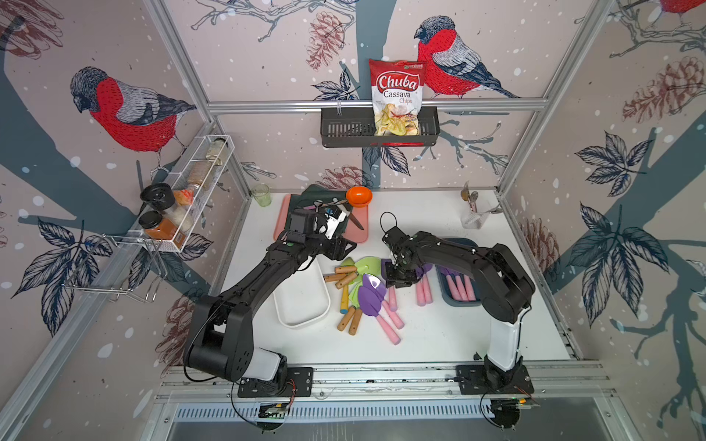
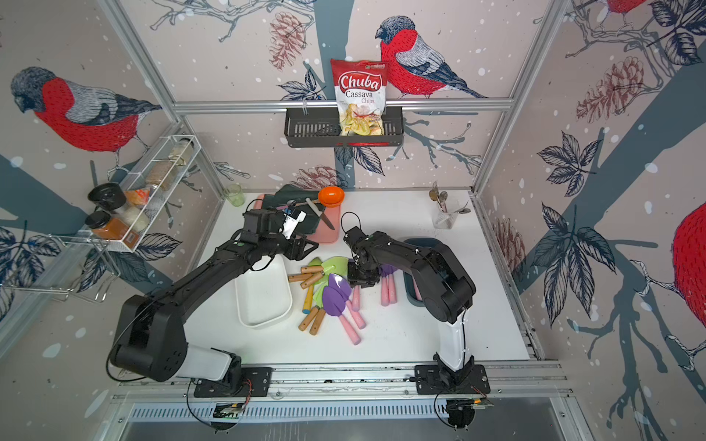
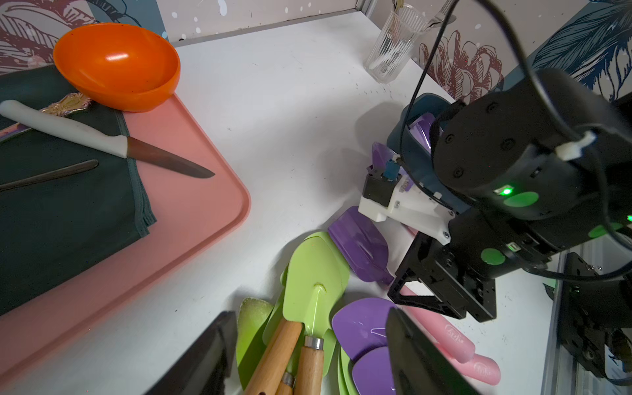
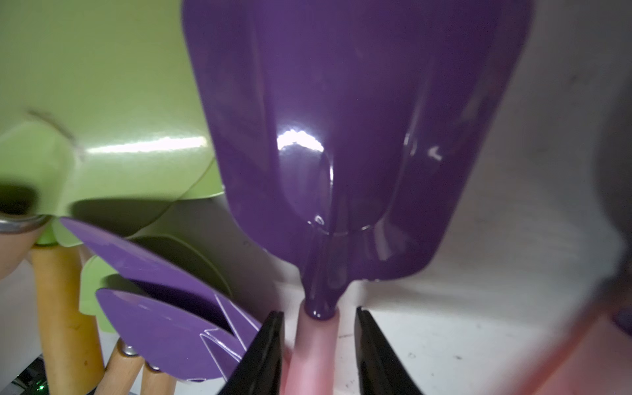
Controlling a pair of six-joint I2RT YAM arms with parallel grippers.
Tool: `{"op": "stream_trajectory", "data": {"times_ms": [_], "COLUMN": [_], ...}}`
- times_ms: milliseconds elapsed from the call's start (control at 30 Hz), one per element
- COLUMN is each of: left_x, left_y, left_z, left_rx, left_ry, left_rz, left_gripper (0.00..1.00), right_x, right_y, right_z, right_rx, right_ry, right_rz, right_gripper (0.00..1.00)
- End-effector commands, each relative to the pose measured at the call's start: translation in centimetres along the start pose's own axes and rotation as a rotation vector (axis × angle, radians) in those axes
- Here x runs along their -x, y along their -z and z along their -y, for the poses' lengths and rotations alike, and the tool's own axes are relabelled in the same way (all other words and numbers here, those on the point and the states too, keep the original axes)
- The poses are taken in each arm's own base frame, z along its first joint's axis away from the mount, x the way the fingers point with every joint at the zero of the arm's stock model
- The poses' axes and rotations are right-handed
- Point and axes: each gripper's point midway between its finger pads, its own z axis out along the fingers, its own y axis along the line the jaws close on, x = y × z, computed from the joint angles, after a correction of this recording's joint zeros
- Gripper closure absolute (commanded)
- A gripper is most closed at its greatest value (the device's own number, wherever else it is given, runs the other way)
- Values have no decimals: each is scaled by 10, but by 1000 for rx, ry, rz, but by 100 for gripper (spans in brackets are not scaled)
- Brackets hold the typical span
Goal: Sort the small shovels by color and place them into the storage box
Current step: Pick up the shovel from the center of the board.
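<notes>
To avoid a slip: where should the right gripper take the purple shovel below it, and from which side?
Probably at the pink handle just behind the blade, from above, jaws across it: the handle is narrow and lies flat, while the blade is broad.

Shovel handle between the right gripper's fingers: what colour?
Pink handle on a purple blade; best seen in the right wrist view.

Your right gripper (image 2: 361, 281) at the shovel pile (image 2: 331, 294) mid-frame, white box (image 2: 263, 324) left, blue box (image 2: 421, 243) right.
</notes>
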Motion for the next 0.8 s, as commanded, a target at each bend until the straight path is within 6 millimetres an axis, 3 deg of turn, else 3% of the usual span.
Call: {"op": "stream_trajectory", "data": {"times_ms": [0, 167, 300, 700, 767], "left_x": [5, 5, 6, 4, 15], "left_y": [0, -1, -2, -7, -7], "left_z": [0, 0, 1, 0, 1], "left_rx": [-7, -14, -17, -33, -39], "left_ry": [-5, 5, 7, 24, 10], "left_rz": [20, 22, 21, 9, 28], "left_gripper": [27, 27, 28, 28, 28], "right_x": [-5, -5, -2, 22, 27], "right_y": [-4, -9, -10, 32, 46], "right_z": [6, 8, 10, 17, 20], "right_rx": [-26, -30, -43, -35, -25], "right_ry": [-4, -5, 8, 44, 47], "right_rz": [-23, -21, -9, 120, 153], "right_gripper": [62, 70, 85, 93, 94]}}
